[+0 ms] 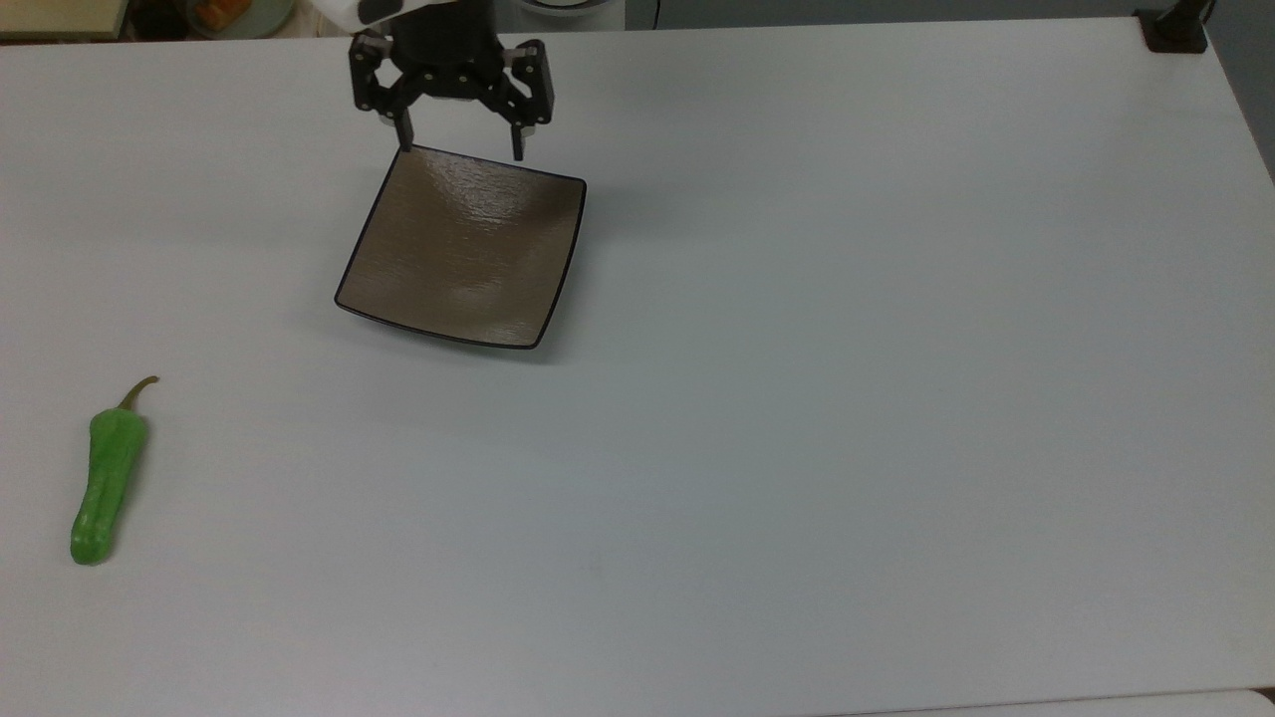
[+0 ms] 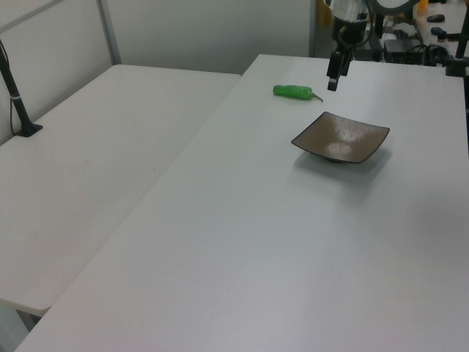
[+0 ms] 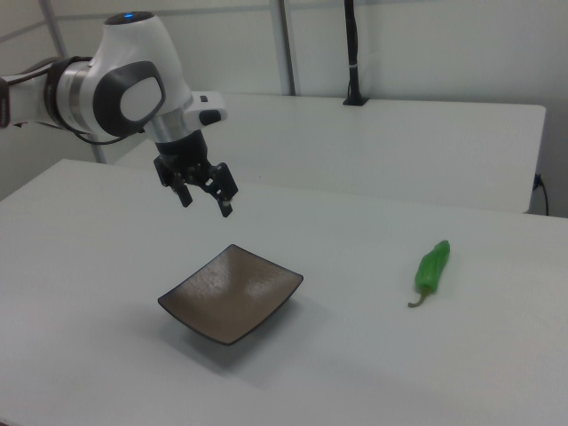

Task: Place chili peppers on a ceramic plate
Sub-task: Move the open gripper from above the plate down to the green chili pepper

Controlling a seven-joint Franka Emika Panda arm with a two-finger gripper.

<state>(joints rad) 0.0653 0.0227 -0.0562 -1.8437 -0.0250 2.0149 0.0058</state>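
Observation:
A green chili pepper (image 1: 103, 482) lies on the white table near the top view's left edge, stem pointing up the picture; it also shows as the chili pepper (image 2: 292, 91) in the left view and the chili pepper (image 3: 432, 267) in the right view. The square brown ceramic plate (image 1: 463, 244) sits bare at the table's upper middle, also the ceramic plate (image 2: 341, 137) and the ceramic plate (image 3: 232, 292). My gripper (image 1: 460, 142) hangs open and empty in the air over the plate's far edge, seen too as the gripper (image 3: 207, 203) and the gripper (image 2: 333, 85).
A second white table (image 2: 88, 161) adjoins on the left view's left, with a black post (image 2: 16, 94) clamped on it. A black clamp base (image 1: 1173, 30) sits at the top view's upper right corner. Clutter stands beyond the table's far edge.

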